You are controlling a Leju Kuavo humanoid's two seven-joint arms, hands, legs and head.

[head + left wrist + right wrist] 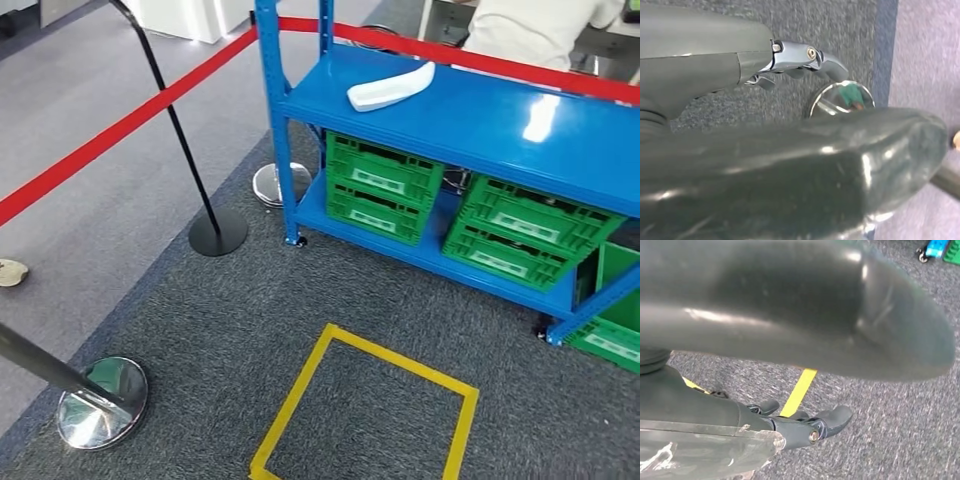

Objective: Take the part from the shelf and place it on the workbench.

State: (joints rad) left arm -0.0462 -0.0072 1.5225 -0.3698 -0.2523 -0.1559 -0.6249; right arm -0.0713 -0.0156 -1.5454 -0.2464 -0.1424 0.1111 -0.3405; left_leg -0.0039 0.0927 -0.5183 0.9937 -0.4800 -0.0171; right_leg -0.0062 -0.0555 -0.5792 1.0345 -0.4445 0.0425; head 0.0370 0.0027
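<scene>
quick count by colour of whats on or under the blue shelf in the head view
white: 1, the part on the top of the blue shelf
green: 5, crates: two stacked, two more stacked, one at the right edge
total: 6

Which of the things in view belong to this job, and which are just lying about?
Belongs to the job:
- white part
- blue shelf it lies on
- left hand, right hand, both holding nothing

Just lying about:
- green crates
- red barrier tape
- chrome post base
- yellow floor square
- person behind the shelf
</scene>
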